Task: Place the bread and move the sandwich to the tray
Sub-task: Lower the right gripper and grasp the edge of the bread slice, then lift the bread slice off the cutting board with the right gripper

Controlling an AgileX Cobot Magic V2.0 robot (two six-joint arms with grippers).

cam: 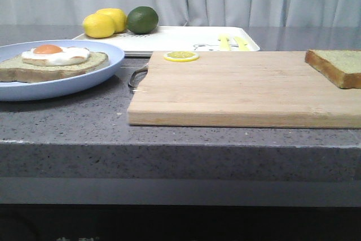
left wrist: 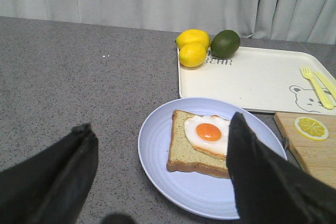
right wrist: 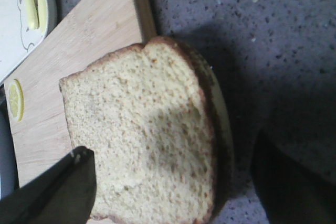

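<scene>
1. The bread [cam: 337, 66], a thick bare slice with brown crust, lies flat at the cutting board's [cam: 242, 88] three o'clock edge.
2. The sandwich [cam: 53, 61], egg-topped bread, sits on the blue plate [cam: 67, 86] at nine o'clock.
3. The tray [cam: 186, 40], white, lies at twelve o'clock.

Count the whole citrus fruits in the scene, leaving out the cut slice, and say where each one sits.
2: two yellow lemons, clustered on the white tray's far left corner. None seem hidden.
</scene>
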